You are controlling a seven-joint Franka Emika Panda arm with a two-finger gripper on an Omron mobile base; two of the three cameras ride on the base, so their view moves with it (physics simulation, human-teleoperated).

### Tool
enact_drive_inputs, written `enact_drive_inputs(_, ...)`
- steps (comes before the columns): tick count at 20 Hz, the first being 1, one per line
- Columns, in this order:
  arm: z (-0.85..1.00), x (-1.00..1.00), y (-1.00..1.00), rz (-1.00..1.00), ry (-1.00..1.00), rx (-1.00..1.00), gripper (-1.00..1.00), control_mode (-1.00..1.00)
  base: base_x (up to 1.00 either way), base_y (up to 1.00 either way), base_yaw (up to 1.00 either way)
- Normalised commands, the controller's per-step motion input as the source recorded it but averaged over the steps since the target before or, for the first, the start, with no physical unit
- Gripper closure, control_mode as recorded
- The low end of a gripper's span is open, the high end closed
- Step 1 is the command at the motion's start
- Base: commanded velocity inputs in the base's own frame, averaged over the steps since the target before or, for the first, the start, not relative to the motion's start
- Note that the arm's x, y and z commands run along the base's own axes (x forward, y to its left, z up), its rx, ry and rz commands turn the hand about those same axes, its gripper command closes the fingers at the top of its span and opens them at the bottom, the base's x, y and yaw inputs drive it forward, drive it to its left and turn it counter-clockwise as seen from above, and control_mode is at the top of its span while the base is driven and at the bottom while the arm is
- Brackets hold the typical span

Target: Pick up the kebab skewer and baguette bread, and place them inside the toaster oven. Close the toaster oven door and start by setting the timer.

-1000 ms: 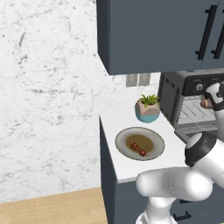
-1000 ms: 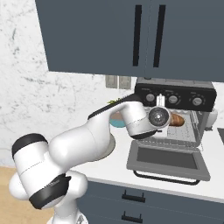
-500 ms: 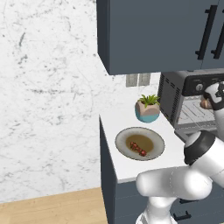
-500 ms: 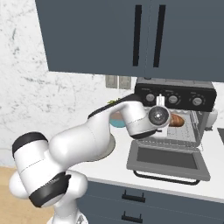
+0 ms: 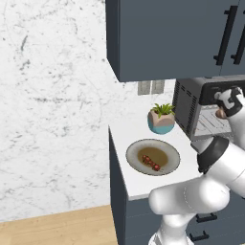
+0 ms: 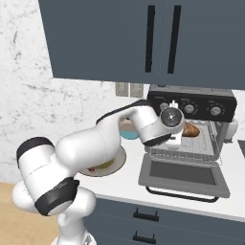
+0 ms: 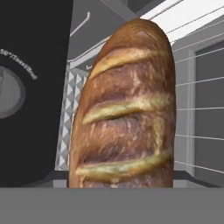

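The baguette bread is clamped between the jaws of the gripper and held just inside the toaster oven, over its open door, so it can be set on the rack, while the kebab skewer is left on the plate.

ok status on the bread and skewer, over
Gripper at the toaster oven mouth, baguette bread at its tip over the rack. Kebab skewer on the plate. Toaster oven door down, nothing in the way.
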Motion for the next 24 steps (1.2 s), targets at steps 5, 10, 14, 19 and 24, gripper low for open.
enact_drive_inputs(5, 0.0, 0.03, -0.02, 0.0, 0.05, 0.0, 1.0, -1.0, 0.0, 0.0, 0.0)
enact_drive_inputs(10, 0.0, 0.01, -0.02, 0.0, 0.07, 0.0, 1.0, -1.0, 0.0, 0.0, 0.0)
enact_drive_inputs(14, 0.0, 0.09, -0.02, 0.0, 0.09, 0.0, 1.0, -1.0, 0.0, 0.0, 0.0)
enact_drive_inputs(19, -0.04, 0.12, 0.0, 0.0, 0.03, 0.0, 1.0, -1.0, 0.0, 0.0, 0.0)
enact_drive_inputs(24, -0.09, 0.12, -0.01, 0.0, 0.0, 0.0, 1.0, -1.0, 0.0, 0.0, 0.0)
